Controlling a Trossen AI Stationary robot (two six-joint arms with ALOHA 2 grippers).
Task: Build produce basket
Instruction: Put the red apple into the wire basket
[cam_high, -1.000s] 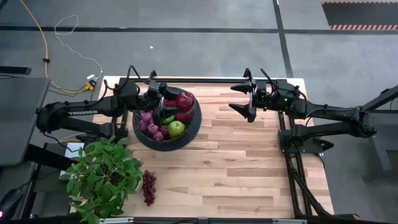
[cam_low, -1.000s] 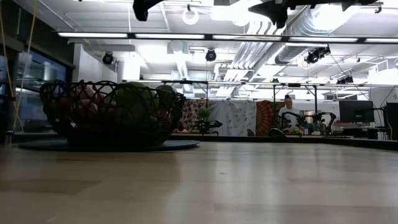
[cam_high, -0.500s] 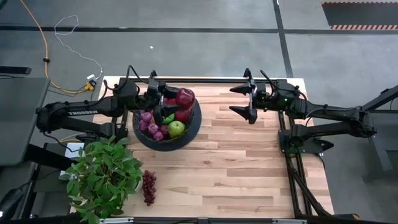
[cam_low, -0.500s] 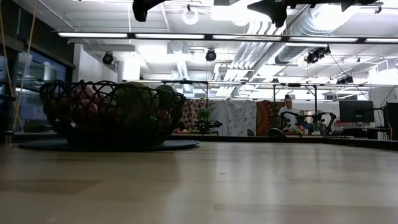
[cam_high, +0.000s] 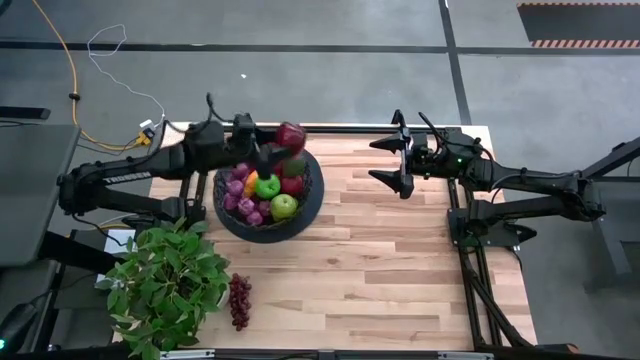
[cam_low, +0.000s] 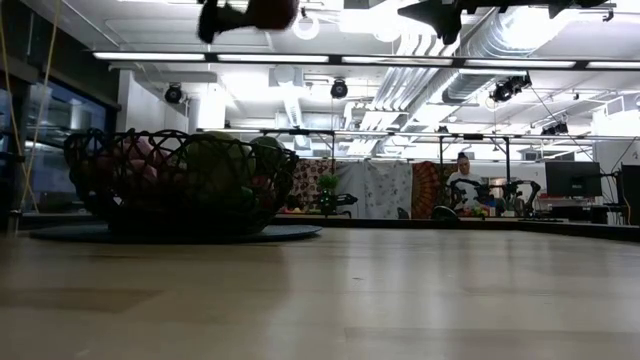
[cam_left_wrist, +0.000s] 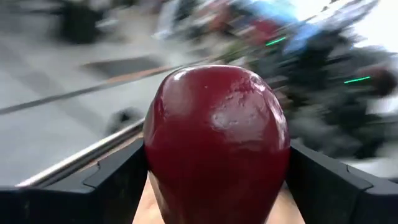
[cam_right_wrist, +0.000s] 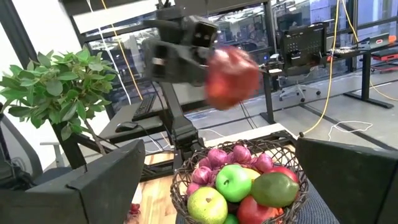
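Note:
The black wire basket (cam_high: 313, 196) stands at the table's far left and holds small purple onions, green apples (cam_high: 284, 206) and red fruit; it also shows in the low view (cam_low: 120, 190) and the right wrist view (cam_right_wrist: 184, 182). My left gripper (cam_high: 283, 142) is shut on a dark red round fruit (cam_high: 291, 135), held in the air over the basket's far rim. My right gripper (cam_high: 397, 160) is open and empty, raised at the far right. A dark red grape bunch (cam_high: 239, 300) lies on the table near the front left. My left gripper pinches the dark red fruit's two opposite sides (cam_left_wrist: 155, 155) between its two fingers (cam_left_wrist: 115, 183). The fingers come level from the table's left. The fruit sits lifted clear, high above the basket (cam_right_wrist: 231, 78).
A leafy green potted plant (cam_high: 165, 285) stands at the near left corner, beside the loose grape bunch. The table's middle and near right are bare wood (cam_high: 400, 270). A person shows far off in the room behind (cam_low: 462, 172).
My left gripper has moved toward the table's far edge with the dark red fruit still held. The green apple and red fruit in the basket that it covered now show.

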